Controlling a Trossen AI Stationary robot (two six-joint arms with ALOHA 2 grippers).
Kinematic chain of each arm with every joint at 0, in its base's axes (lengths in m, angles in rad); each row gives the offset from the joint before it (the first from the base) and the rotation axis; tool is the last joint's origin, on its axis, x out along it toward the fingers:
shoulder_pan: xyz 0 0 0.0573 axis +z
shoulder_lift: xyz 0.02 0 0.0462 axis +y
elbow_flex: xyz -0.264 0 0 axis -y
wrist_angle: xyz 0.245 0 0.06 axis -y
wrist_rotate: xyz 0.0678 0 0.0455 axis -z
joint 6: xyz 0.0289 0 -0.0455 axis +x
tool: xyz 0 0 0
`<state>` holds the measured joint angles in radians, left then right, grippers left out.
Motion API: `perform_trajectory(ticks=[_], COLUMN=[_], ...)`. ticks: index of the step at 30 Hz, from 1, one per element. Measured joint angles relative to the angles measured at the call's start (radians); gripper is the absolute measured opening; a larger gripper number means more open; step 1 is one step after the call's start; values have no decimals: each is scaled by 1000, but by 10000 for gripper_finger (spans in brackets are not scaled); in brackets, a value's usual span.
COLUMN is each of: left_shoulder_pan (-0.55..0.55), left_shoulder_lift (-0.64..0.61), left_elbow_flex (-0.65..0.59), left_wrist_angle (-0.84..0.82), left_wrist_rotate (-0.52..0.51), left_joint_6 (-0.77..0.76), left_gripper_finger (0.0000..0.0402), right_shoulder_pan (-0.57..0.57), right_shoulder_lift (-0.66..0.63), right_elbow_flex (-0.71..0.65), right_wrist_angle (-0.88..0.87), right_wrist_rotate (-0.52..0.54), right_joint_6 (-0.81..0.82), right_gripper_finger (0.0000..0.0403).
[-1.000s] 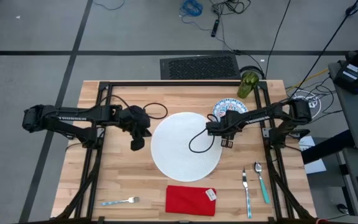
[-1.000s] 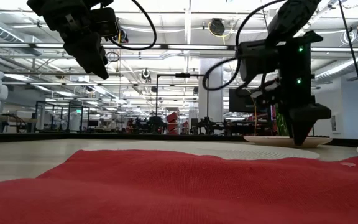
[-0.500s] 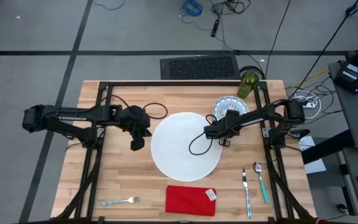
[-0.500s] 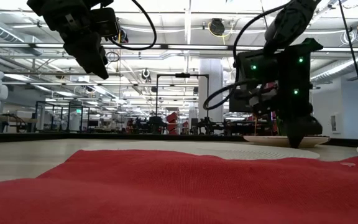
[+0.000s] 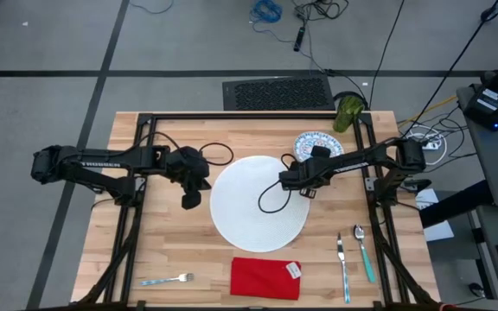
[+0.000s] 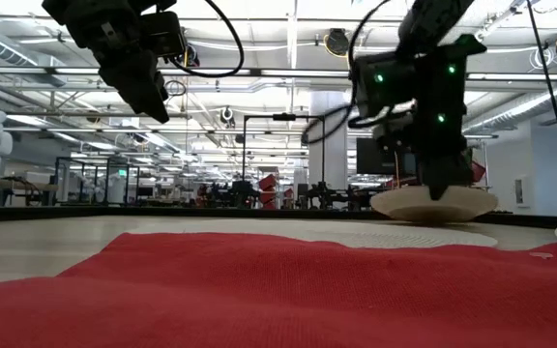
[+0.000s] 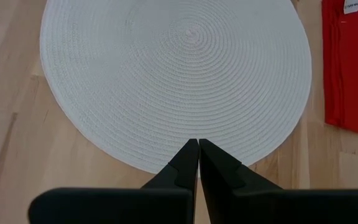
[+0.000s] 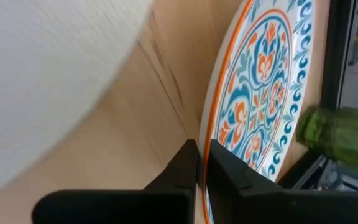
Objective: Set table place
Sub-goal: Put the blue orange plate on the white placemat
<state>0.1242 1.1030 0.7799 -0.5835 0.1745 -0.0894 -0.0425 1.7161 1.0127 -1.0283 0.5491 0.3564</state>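
Blue-patterned plate (image 8: pixel 263 106) — rim pinched, right gripper (image 8: pixel 199 149)

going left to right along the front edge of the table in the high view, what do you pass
silver fork → red cloth napkin → knife → teal-handled spoon

A grey floor (image 5: pixel 41 52) crossed by dark lines surrounds the work area, with a black ribbed mat (image 5: pixel 277 92) at the far side and loose cables (image 5: pixel 305 13) beyond. In the low view, ceiling lights (image 6: pixel 259 43) and pipes (image 6: pixel 259 72) run over a hall with a white column (image 6: pixel 329 145).
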Motion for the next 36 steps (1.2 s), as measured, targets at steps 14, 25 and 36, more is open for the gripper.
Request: perform_trajectory(ticks=[14, 25, 36], left_shoulder_pan=[0, 0, 0], left_shoulder_lift=[0, -2, -25], left_elbow_flex=[0, 1, 1], left_wrist_angle=[0, -45, -268], left_wrist_rotate=[-8, -15, -21], left_joint_6=[50, 72, 72], left_gripper_finger=[0, 0, 0], right_shoulder_pan=[163, 360, 482], right_shoulder_lift=[1, 123, 420], right_elbow_flex=[262, 447, 667], right_wrist_angle=[-100, -96, -69], right_wrist_rotate=[27, 70, 133], right_joint_6=[22, -171, -333], right_gripper_finger=[0, 0, 0])
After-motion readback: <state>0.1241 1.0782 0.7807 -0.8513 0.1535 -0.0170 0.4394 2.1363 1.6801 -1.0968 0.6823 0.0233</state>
